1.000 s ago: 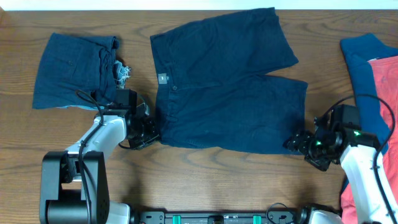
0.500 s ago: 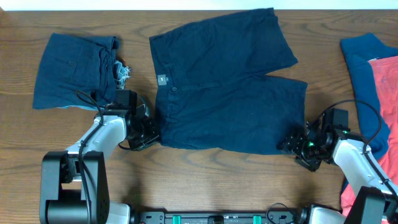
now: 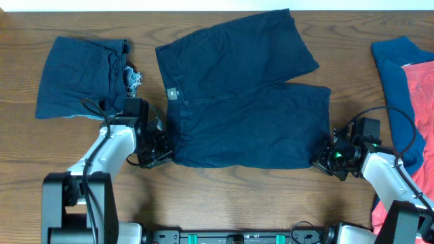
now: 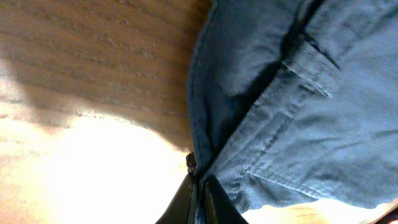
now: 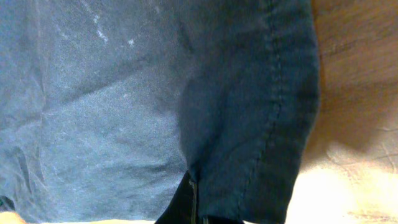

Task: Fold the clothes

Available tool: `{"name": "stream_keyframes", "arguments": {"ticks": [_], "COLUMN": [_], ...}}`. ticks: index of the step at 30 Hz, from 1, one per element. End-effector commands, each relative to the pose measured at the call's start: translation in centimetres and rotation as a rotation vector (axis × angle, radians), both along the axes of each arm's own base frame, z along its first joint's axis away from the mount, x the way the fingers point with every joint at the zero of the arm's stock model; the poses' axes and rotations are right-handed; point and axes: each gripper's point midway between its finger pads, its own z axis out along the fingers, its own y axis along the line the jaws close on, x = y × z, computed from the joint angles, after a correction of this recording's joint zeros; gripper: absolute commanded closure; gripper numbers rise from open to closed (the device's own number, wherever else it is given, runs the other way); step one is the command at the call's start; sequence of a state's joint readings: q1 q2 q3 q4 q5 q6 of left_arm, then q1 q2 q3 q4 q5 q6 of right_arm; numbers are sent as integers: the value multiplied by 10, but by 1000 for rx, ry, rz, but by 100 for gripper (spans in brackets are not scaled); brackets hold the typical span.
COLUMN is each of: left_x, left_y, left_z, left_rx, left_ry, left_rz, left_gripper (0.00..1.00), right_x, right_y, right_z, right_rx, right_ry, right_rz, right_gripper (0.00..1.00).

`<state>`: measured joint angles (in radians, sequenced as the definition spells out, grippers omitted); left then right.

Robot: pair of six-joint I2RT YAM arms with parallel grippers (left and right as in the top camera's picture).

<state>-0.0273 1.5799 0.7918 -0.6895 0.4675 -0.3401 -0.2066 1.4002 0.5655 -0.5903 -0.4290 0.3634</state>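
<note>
Dark navy shorts (image 3: 237, 95) lie spread flat mid-table, a small grey label (image 3: 172, 93) at the waistband on the left. My left gripper (image 3: 163, 146) is shut on the shorts' near waistband corner; in the left wrist view the fabric (image 4: 280, 106) runs down into the closed jaws (image 4: 200, 186). My right gripper (image 3: 325, 157) is shut on the near leg's hem corner; in the right wrist view the hem (image 5: 273, 124) is pinched at the bottom edge (image 5: 196, 199).
A folded denim garment (image 3: 81, 76) with a frayed hem lies at the far left. A blue garment (image 3: 400, 74) and a coral-red one (image 3: 419, 102) are piled at the right edge. Bare wooden table (image 3: 237, 196) runs along the front.
My right gripper slid left onto the near hem corner and closed on it. The shorts shifted slightly leftward. The left gripper kept its grip on the waistband corner.
</note>
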Motion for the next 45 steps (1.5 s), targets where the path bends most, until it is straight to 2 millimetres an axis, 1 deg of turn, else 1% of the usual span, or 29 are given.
{"name": "stream_keyframes", "arguments": {"ticks": [1, 4, 7, 10, 12, 14, 17, 19, 22, 24, 25, 27, 31, 34, 37, 38, 40, 41, 42, 45], "left_x": [6, -3, -14, -24, -32, -39, -47, -55, -67, -75, -77, -77, -71, -67, -60, -55, -38, -29, -20, 5], "left_y": [1, 1, 2, 2, 3, 3, 4, 5, 13, 17, 18, 18, 15, 2, -12, -17, -32, -40, -46, -59], "left_z": [14, 25, 40, 60, 76, 97, 126, 145, 164, 171, 173, 174, 174, 173, 168, 168, 167, 164, 159, 132], "left_rx": [3, 4, 7, 6, 6, 4, 7, 11, 54, 77, 80, 80, 66, 10, 3, -1, -17, -14, 2, 90], "left_ry": [-42, -35, -37, -57, -64, -91, -147, -184, -208, -217, -222, -231, -240, -238, -254, -273, -332, -361, -379, -388], "left_rz": [-10, -10, -9, -9, 10, 26, 41, 44, 65, 75, 76, 77, 74, 38, -35, -58, -117, -147, -171, -234], "left_gripper": [94, 94, 94, 94, 94, 94, 94, 94, 94, 94, 94, 94, 94, 92, 88, 87, 88, 91, 93, 94], "right_x": [6, 16, 25, 30, 33, 36, 37, 36, 38, 40, 42, 46, 56, 60, 62, 63, 64, 65, 64, 64], "right_y": [-5, -8, -13, -22, -28, -34, -41, -45, -48, -48, -49, -50, -51, -51, -50, -51, -51, -51, -51, -51], "right_z": [5, 24, 55, 94, 126, 161, 207, 235, 271, 286, 290, 291, 280, 267, 259, 257, 256, 255, 255, 255], "right_rx": [-14, -24, -52, -113, -152, -191, -242, -274, -299, -303, -301, -295, -284, -274, -268, -267, -267, -267, -267, -266], "right_ry": [-19, -56, -105, -153, -190, -235, -291, -323, -392, -429, -441, -450, -409, -356, -322, -316, -312, -310, -309, -309], "right_rz": [-6, -2, 10, -3, -25, -38, -55, -67, -78, -89, -102, -119, -116, -107, -100, -98, -96, -95, -95, -95], "right_gripper": [99, 99, 99, 99, 99, 99, 99, 99, 99, 99, 99, 99, 99, 99, 99, 99, 99, 99, 99, 99]}}
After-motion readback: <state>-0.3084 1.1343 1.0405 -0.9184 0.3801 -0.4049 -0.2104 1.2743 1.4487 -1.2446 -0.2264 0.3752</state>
